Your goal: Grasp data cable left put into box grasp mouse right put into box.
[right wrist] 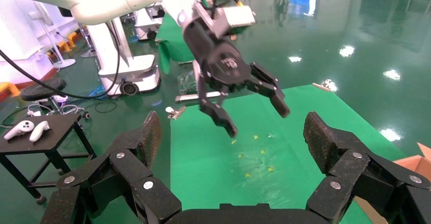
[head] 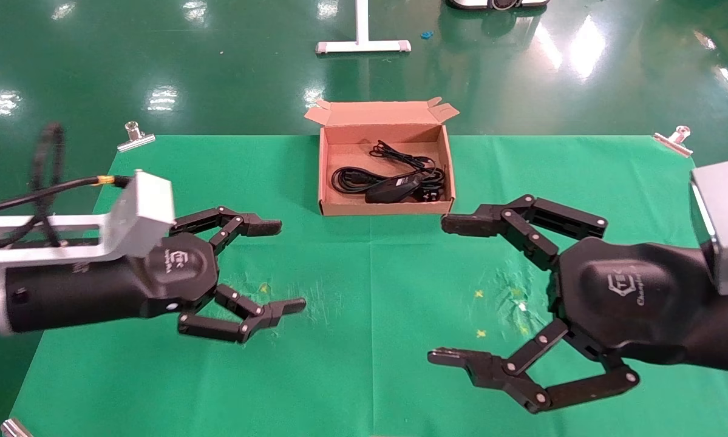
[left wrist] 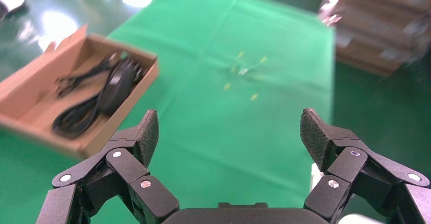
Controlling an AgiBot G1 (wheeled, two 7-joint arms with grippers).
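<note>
- The tabletop (head: 370,340), under a green cloth, fills most of my head view; the cloth is pinned at its far corners by two metal clips, one on my left (head: 135,137) and one on my right (head: 674,139).
- My right pincer (head: 438,290) hangs over the right half of the cloth, its fingers spread wide and holding nothing, tips pointing toward the middle.
- My left pincer (head: 282,266) hangs over the left half, also spread and empty, tips pointing toward the middle. The two pincers are well apart, facing each other across bare cloth.
- The box (head: 326,176) sits at the far edge of the tabletop, near the centre line, open on top, with its small flaps standing along the far long edge. The upper finger of my right pincer reaches close to its near right corner in the head view; I cannot tell whether it touches.
- The data cable (head: 353,179) lies inside the box in black loops, toward its left side.
- The mouse (head: 390,189) lies inside the box too, beside and partly over the cable, with its thin cord (head: 400,156) trailing toward the far wall.
- A few small yellow marks (head: 479,294) dot the cloth near my right pincer.
</note>
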